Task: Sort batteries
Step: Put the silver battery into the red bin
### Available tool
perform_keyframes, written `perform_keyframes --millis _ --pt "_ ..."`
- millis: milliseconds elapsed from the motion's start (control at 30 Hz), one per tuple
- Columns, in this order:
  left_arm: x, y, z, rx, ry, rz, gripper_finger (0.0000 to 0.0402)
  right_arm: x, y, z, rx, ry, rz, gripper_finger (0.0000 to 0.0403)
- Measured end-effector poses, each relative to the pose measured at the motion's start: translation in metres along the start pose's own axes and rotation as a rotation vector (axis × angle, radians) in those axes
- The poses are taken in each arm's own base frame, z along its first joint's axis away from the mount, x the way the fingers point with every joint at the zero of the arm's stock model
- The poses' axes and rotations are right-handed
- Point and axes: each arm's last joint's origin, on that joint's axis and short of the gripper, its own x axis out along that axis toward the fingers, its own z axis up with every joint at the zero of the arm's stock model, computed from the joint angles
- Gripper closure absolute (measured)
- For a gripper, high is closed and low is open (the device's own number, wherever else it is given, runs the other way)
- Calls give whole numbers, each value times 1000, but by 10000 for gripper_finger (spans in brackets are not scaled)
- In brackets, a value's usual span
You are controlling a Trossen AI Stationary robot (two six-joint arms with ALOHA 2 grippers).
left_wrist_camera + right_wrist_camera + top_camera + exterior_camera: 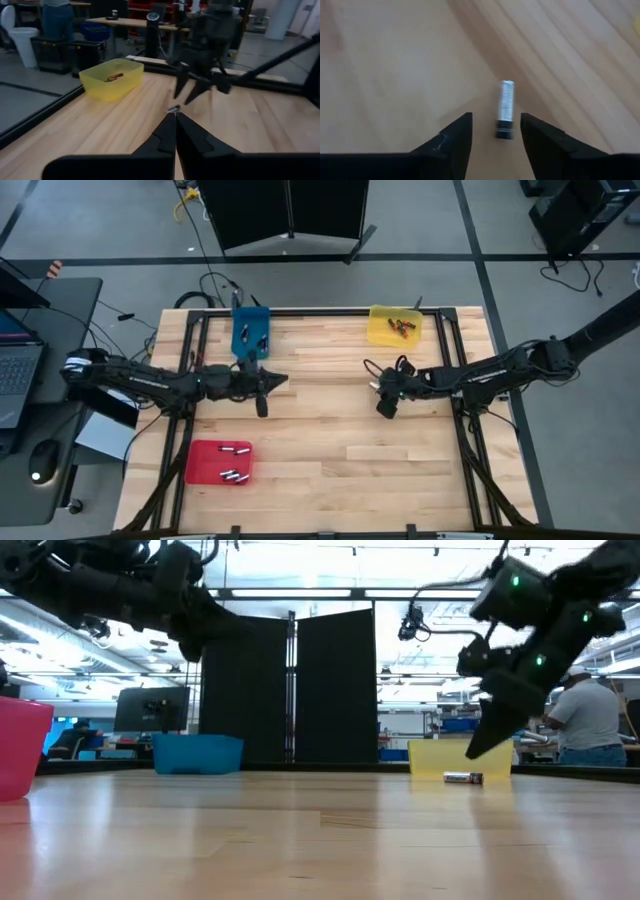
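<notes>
Right wrist view alone shows a silvery battery (504,116) between the parted right claw (496,131); left claw (175,131) pinched empty; batteries lie in the red tray (203,465)

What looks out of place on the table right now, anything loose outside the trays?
One battery lies alone on the bare wood, outside every tray, just ahead of the right hand, whose fingers stand apart on either side of it. The other cells sit in the red tray, blue tray and yellow tray. Nothing looks spilled or damaged.

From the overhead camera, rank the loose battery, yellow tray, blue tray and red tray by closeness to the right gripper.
1. Loose battery, on the table under the right gripper.
2. Yellow tray, far edge.
3. Blue tray, far left.
4. Red tray, near left.
</notes>
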Motion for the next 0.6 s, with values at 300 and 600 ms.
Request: perform_keyframes --millis 300,600 --pt "-3 -11 -2 38 7 -52 342 17 -20 -19 44 -66 16 214" --pt "11 -23 -26 52 93 -86 309 22 -26 -33 60 -90 39 276"
